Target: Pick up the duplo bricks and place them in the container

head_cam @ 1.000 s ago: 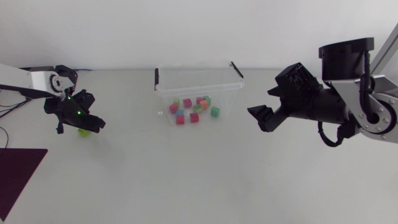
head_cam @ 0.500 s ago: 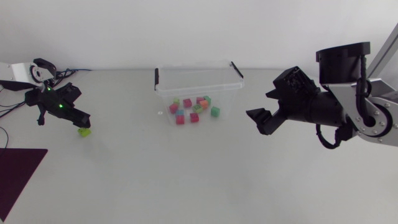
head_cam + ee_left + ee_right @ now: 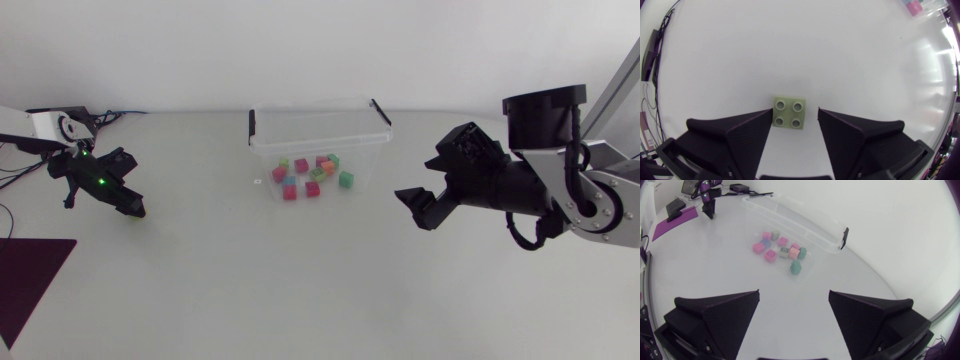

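A pale green duplo brick [image 3: 789, 113] lies studs up on the table between the fingers of my left gripper [image 3: 795, 111]. One finger is at the brick's edge and the other stands a little off it, so the gripper is open. In the head view my left gripper [image 3: 130, 205] covers this brick at the table's left side. The clear container [image 3: 320, 106] stands at the back middle with several coloured bricks [image 3: 310, 176] inside. My right gripper [image 3: 415, 200] hangs open and empty to the right of the container [image 3: 805, 217], and the bricks [image 3: 782, 252] lie ahead of it.
A purple mat [image 3: 30, 280] lies at the table's front left corner. Cables run at the back left, behind my left arm [image 3: 707, 195]. A small white tag [image 3: 258, 182] sits just left of the container.
My left gripper drew back to the left and spread wide, then came down over the green brick again with its fingers narrower. My right arm drifted slightly toward the front.
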